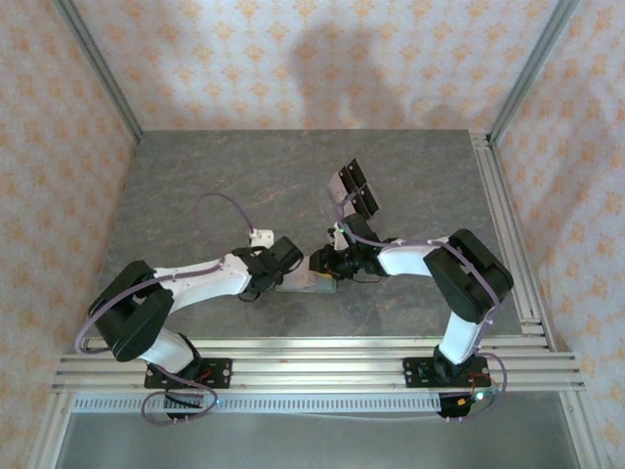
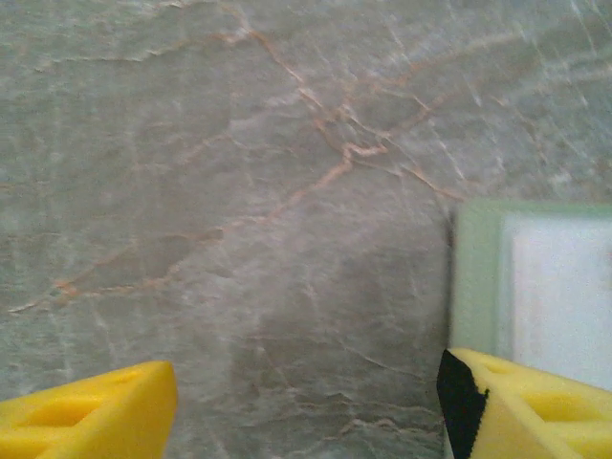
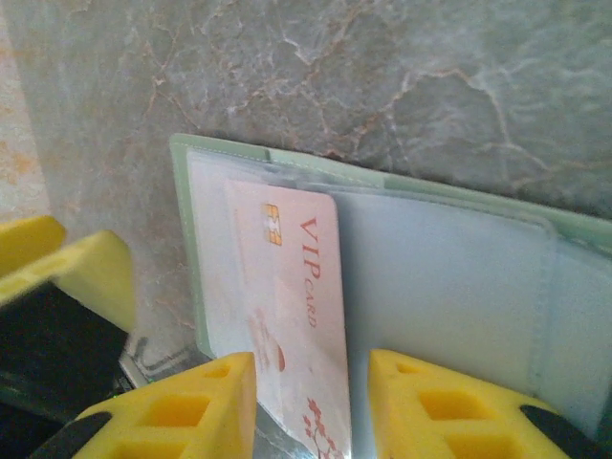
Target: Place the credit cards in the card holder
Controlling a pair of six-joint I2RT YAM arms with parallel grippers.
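The move turns on how the pink card [image 3: 292,287] lies against the pocket of the holder [image 3: 449,277]. In the right wrist view the holder lies open on the table [image 3: 402,67], its green rim crossing the frame from upper left to right. The card runs lengthwise from the bottom edge of the frame up towards that rim, tilted a little to the left. Its long axis therefore points almost straight away from the right gripper [image 3: 308,361]. The far end seems to sit under the clear film of the left pocket, though how deep cannot be told.

The right gripper's yellow fingers [image 3: 182,406] stand parted on either side of the card's near end. A sliver of gap shows at the card's right edge, so I judge the card released, not pinched. Any further seating would be a push to the left, across the card's length.

In the left wrist view the left gripper [image 2: 306,421] is spread wide over bare table. Its right-hand finger [image 2: 535,402] overlaps the holder's [image 2: 475,287] near corner, and it grasps nothing.

From above, both grippers meet low in the centre of the frame, the left [image 1: 286,260] and the right [image 1: 329,264], with the holder [image 1: 305,284] just below and between them. The black rack of pink cards [image 1: 354,191] lies well apart, up-frame and slightly right, and the right arm is the nearer.
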